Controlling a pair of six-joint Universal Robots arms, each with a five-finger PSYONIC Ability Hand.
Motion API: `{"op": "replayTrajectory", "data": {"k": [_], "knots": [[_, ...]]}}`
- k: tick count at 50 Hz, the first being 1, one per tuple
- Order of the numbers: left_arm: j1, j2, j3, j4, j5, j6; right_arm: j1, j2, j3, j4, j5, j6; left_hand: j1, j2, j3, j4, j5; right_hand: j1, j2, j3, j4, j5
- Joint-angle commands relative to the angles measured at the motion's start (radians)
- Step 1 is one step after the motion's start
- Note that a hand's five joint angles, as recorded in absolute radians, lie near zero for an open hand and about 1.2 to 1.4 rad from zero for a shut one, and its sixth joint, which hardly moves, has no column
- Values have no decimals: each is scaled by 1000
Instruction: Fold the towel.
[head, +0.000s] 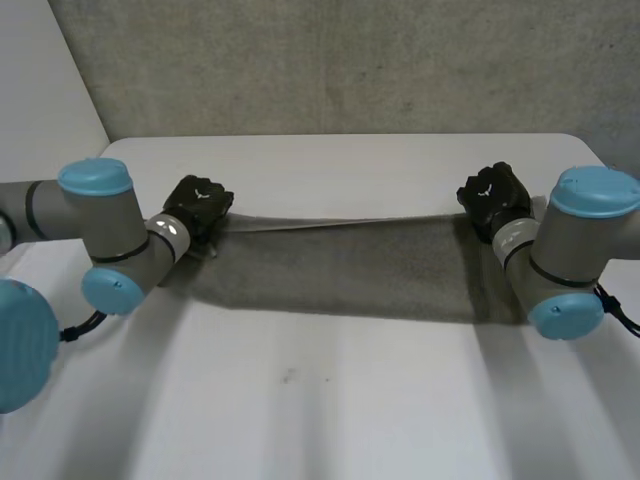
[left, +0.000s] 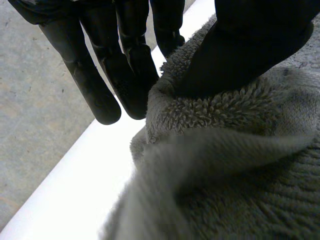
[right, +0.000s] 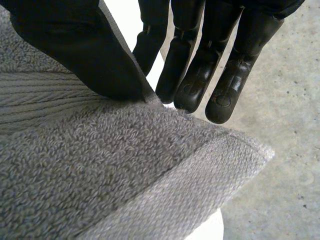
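Pinching the grey towel (head: 340, 222) at both ends, the two hands are holding it stretched in a taut line over the far half of the white table (head: 330, 400). At one end the left hand (head: 200, 205) is gripping a bunched corner, its thumb (left: 240, 45) pressing the pile against the fingers (left: 100, 95) behind the cloth. At the other end the right hand (head: 493, 195) is clamping the edge near a hemmed corner, thumb (right: 85, 55) on top, fingers (right: 200, 75) lying close together.
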Motion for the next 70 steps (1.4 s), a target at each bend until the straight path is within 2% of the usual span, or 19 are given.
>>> {"op": "replayTrajectory", "data": {"k": [1,4,6,7,8,9,10,11,19,35,39,43,47,49,50,53,58,65,70], "knots": [[1,-85,130,0,0,0,0,91,-82,-20,3,0,233,179,180,179,201,427,217,206,203,222],[-1,-98,154,1,5,2,6,118,-115,-31,15,-3,233,179,180,179,201,427,217,206,203,222],[-2,-102,156,3,9,2,6,128,-128,-31,18,-3,87,32,34,32,54,427,217,206,203,222],[-5,-105,154,6,11,3,6,131,-132,-29,23,-3,-218,-273,-271,-273,-251,268,58,47,44,63],[-7,-105,148,12,9,3,6,129,-137,-29,24,0,-588,-642,-641,-642,-620,-480,-691,-701,-705,-685],[-7,-105,148,12,9,3,6,129,-137,-29,24,0,-591,-646,-644,-646,-624,-488,-698,-709,-712,-693],[-10,-102,144,20,9,5,6,123,-137,-29,24,3,-905,-960,-958,-960,-938,-795,-1005,-1016,-1019,-1000],[-13,-98,136,29,9,16,8,114,-137,-28,26,6,-989,-1043,-1041,-1043,-1021,-795,-1005,-1016,-1019,-1000],[-28,-10,90,77,11,123,6,1,-91,-18,17,109,-989,-1043,-1041,-1043,-1021,-795,-1005,-1016,-1019,-1000],[-4,125,39,93,60,86,9,-142,72,-12,8,132,-989,-1043,-1041,-1043,-1021,-795,-1005,-1016,-1019,-1000],[7,114,35,113,69,100,15,-144,87,-11,5,131,-765,-819,-817,-819,-797,-795,-1005,-1016,-1019,-1000],[13,50,52,152,119,207,14,-142,102,-11,5,129,-495,-550,-548,-550,-528,-795,-1005,-1016,-1019,-1000],[15,31,65,130,149,201,15,-139,115,-12,3,126,-535,-590,-588,-590,-568,-795,-1005,-1016,-1019,-1000],[15,28,64,103,163,166,15,-139,115,-12,1,126,-647,-702,-700,-702,-680,-795,-1005,-1016,-1019,-1000],[16,22,75,83,158,139,15,-139,115,-12,1,126,-877,-931,-930,-931,-909,-795,-1005,-1016,-1019,-1000],[18,7,108,75,124,94,15,-138,115,-12,1,125,-979,-1033,-1032,-1033,-1011,-795,-1005,-1016,-1019,-1000],[18,-2,111,92,57,132,15,-139,115,-12,0,125,-982,-1036,-1035,-1036,-1014,-795,-1005,-1016,-1019,-1000],[13,14,85,136,23,374,15,-135,121,-11,0,125,-985,-1039,-1038,-1039,-1017,-795,-1005,-1016,-1019,-1000],[19,37,45,123,72,289,15,-135,125,-12,-2,123,-885,-940,-938,-940,-917,-795,-1005,-1016,-1019,-1000]]}}
